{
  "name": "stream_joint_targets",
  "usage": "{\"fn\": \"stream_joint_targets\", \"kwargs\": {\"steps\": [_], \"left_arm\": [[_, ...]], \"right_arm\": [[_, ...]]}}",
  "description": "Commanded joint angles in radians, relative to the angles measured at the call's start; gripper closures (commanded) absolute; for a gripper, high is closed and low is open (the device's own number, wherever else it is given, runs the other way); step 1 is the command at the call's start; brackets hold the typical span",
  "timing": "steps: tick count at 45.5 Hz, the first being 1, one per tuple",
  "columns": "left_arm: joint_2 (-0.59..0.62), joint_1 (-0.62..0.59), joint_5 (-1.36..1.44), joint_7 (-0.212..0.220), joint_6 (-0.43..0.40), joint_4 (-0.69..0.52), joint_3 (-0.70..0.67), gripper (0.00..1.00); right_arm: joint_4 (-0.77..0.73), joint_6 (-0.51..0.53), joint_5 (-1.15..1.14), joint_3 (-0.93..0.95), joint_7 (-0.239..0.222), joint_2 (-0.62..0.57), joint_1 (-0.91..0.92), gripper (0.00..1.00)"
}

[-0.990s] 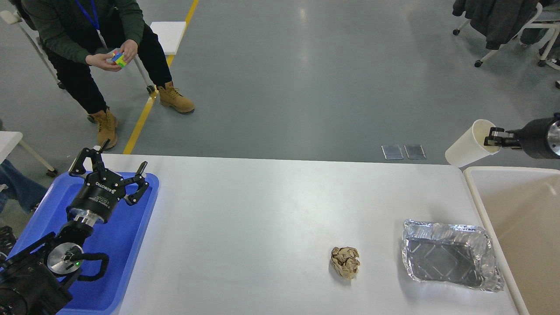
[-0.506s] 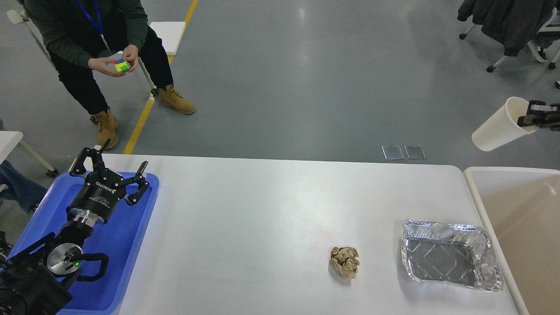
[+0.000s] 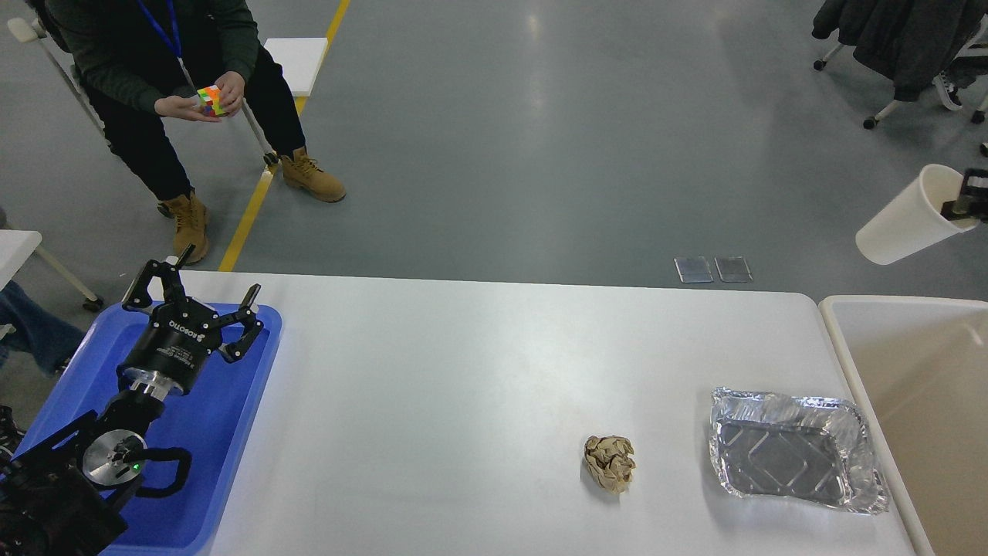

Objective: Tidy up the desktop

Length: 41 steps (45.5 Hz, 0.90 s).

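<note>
The white desktop (image 3: 463, 386) fills the lower view. On it lie a crumpled brown paper ball (image 3: 609, 462) and an empty foil tray (image 3: 795, 459) at the right. My left gripper (image 3: 193, 286) is open and empty above the blue tray (image 3: 224, 432) at the left. My right gripper (image 3: 961, 202) shows only at the right edge, its fingers shut on the rim of a white paper cup (image 3: 907, 218), held tilted in the air above the far end of the beige bin (image 3: 911, 401).
A seated person (image 3: 170, 85) with a colour cube is beyond the desktop's far left corner. Chairs stand at the top right. The beige bin lies against the desktop's right edge.
My right gripper has carried the white cup up and to the right, away from the desktop's far right corner, so the arm is now almost out of view. The left arm has not moved.
</note>
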Motion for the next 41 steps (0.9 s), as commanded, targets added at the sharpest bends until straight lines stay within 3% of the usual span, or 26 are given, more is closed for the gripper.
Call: {"fn": "stream_joint_targets", "kwargs": {"steps": [1, 10, 20, 41], "left_arm": [[0.0, 0.0, 0.0, 0.0, 0.0, 0.0, 0.0, 0.01], [0.0, 0.0, 0.0, 0.0, 0.0, 0.0, 0.0, 0.01], [0.0, 0.0, 0.0, 0.0, 0.0, 0.0, 0.0, 0.01], [0.0, 0.0, -0.002, 0.0, 0.0, 0.0, 0.0, 0.01]], "right_arm": [[-0.115, -0.003, 0.009, 0.018, -0.004, -0.077, -0.127, 1.0], [-0.304, -0.005, 0.061, 0.048, -0.01, -0.139, -0.304, 1.0], [-0.482, -0.008, 0.196, 0.143, -0.029, -0.119, -0.568, 1.0], [-0.665, -0.134, 0.207, 0.473, -0.125, 0.064, -0.995, 1.0]]}}
